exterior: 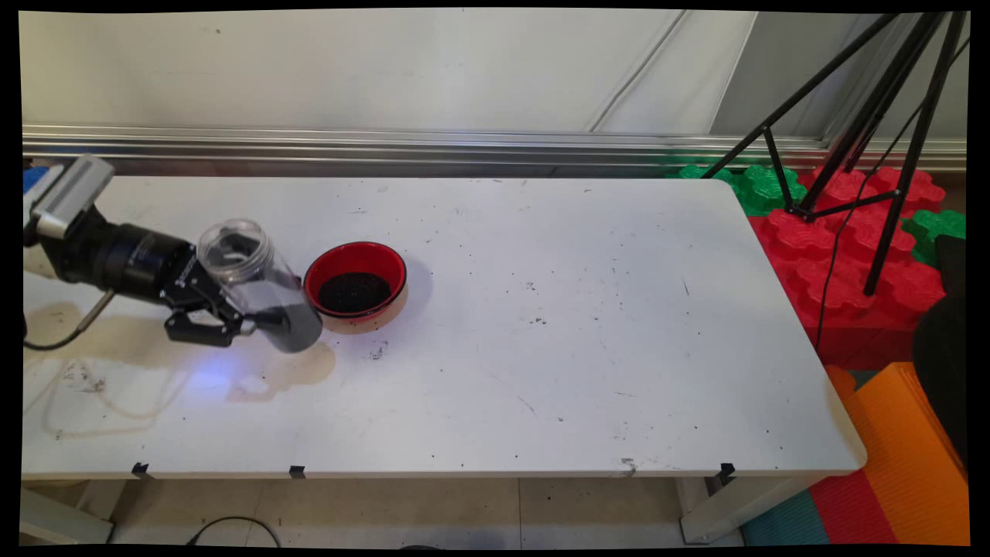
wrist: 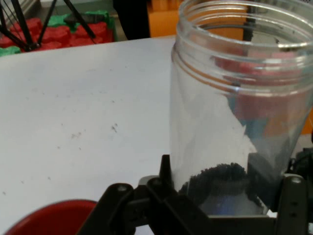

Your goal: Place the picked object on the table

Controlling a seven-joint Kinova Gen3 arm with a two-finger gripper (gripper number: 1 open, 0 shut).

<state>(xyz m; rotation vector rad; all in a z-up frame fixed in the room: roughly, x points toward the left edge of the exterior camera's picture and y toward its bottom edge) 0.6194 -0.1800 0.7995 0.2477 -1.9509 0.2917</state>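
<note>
Gripper [exterior: 232,316] pinching a clear jar [exterior: 251,278] — a thick layer of dark grains left inside — held just beside the red bowl [exterior: 356,286] of dark grains.

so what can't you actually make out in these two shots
- Main view: where the gripper's far finger meets the clear jar is hidden behind the jar's own body.
- Hand view: the red bowl is cut off by the bottom edge, so its dark contents don't show.
- Hand view: the jar's base is hidden by the gripper's linkage; the dark grains inside are too blurred to identify.
</note>
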